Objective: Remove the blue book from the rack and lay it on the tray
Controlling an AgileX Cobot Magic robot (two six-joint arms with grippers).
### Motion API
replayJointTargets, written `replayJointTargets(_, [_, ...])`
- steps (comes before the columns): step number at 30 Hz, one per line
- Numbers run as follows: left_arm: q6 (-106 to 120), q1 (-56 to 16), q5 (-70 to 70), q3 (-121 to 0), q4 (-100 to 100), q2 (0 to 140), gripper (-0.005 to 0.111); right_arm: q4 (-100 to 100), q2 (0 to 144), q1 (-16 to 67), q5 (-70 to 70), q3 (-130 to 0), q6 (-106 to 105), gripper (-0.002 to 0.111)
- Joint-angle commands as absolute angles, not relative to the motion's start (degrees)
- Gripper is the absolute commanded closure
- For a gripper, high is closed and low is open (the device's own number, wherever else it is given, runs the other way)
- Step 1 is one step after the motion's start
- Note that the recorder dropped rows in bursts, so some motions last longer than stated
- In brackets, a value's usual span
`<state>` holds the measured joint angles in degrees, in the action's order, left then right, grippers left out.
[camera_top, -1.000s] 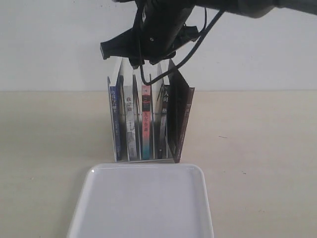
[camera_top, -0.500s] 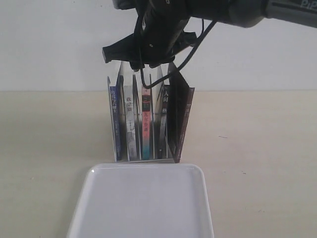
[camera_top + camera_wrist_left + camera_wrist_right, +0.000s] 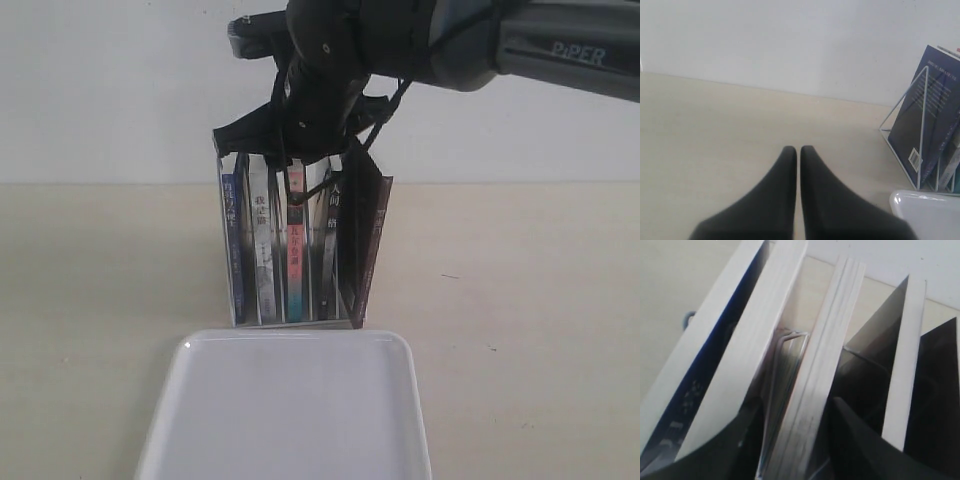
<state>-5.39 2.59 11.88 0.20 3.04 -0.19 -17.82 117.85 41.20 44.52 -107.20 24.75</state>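
Early going: the blue book [image 3: 233,240] still stood in the rack [image 3: 296,322], leftmost, the tray [image 3: 290,410] bare, the right end effector [image 3: 795,407] spread among the book tops and the left end effector [image 3: 795,160] pressed together over the surface [image 3: 715,125].

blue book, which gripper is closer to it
Right. The right gripper is among the book tops beside the blue book; the left gripper sits well off to its side.

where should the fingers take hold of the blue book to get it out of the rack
Its top edge, from straight above. The blue book stands nearly upright in the end slot of the rack, top clear of the wire; one finger likely fits down the free outer cover, the other between it and the grey-spined book.
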Motion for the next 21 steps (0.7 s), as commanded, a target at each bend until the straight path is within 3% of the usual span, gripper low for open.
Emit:
replayJointTargets(1, [-5.92, 2.78, 11.47, 0.00, 3.63, 0.00, 0.103, -18.08, 118.38, 40.88, 43.37, -107.56, 25.21, 0.068])
replayJointTargets(7, [-5.92, 2.78, 11.47, 0.00, 3.63, 0.00, 0.103, -18.08, 119.27, 40.88, 43.05, -107.56, 25.21, 0.070])
replayJointTargets(14, [-5.92, 2.78, 11.47, 0.00, 3.63, 0.00, 0.103, -18.08, 119.27, 40.88, 43.05, -107.56, 25.38, 0.100])
replayJointTargets(21, [-5.92, 2.78, 11.47, 0.00, 3.63, 0.00, 0.103, -18.26, 118.35, 40.88, 42.90, -107.56, 25.38, 0.101])
